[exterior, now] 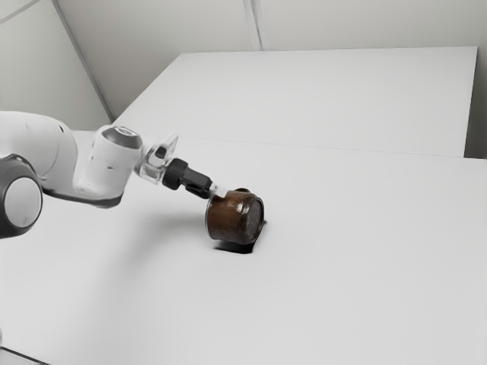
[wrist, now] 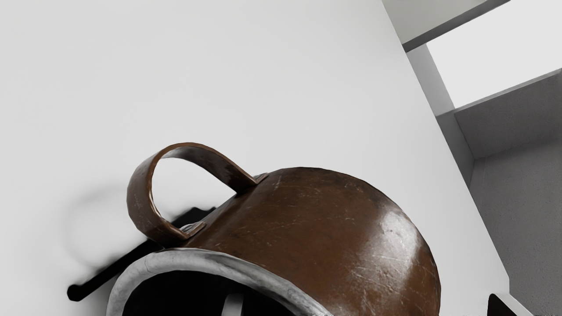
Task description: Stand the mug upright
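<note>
Sideways on the worktop (exterior: 365, 266): the mug (exterior: 234, 217), lying on its round wall rather than standing. Mouth toward the arm (exterior: 111, 163), base toward the exterior view's right.

Container first. Inside (wrist: 184, 292) very dark, almost black; cannot tell whether it holds anything of its own. One pale fingertip (wrist: 232, 306) shows against that darkness, within the outline of the mouth; depth of entry cannot be judged. The other fingertip (wrist: 499, 306), dark-faced with a pale edge, stands outside the wall, visibly apart from it in the wrist view. So the fingers (exterior: 218, 191) are spread, with part of the mug between them, not pinched. Exterior view puts them at the mouth end, by the upper part of the rim.

Body: brown, copper-like, rounded, a soft bright sheen on one flank, fine pale scratches all over. Rim (wrist: 202, 259) a thick grey band, dull metallic, faintly mottled. Handle (wrist: 142, 202) a flat, broad strap bent into an open loop, same brown, its ends flattened against the wall. Base (exterior: 256, 220) darker, roundish.

Worktop smooth, matte, off-white. Black patch (wrist: 103, 271) beside and under the mug, narrow with a blunt end, perhaps shadow. Beyond the worktop's edge, a grey boxy recess (wrist: 513, 127).
</note>
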### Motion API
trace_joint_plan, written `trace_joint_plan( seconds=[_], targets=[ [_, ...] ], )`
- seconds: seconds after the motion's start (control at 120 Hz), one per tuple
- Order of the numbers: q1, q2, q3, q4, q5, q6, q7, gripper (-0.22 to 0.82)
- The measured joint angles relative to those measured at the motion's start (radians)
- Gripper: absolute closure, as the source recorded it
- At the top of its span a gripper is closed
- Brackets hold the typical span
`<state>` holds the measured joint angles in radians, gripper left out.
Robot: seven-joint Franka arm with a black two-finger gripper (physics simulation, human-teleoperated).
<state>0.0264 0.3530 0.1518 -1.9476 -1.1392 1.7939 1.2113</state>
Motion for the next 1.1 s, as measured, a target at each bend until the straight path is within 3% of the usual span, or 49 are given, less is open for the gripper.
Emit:
trace_joint_plan(
  seconds=[0.175,0.383,0.517,0.667,0.867,1.1],
  targets=[
    [0.009,0.007,0.0,-0.044,-0.074,-0.029,0.106,0.02],
    [0.006,0.001,0.0,-0.052,-0.113,-0.052,0.198,0.45],
    [0.003,-0.003,0.0,-0.068,-0.14,-0.056,0.244,0.62],
    [0.001,-0.011,0.0,-0.073,-0.189,-0.068,0.296,0.71],
    [-0.004,-0.034,0.0,-0.076,-0.209,-0.074,0.345,0.75],
    [-0.014,-0.113,0.0,-0.07,0.034,0.048,0.306,0.77]
  ],
)
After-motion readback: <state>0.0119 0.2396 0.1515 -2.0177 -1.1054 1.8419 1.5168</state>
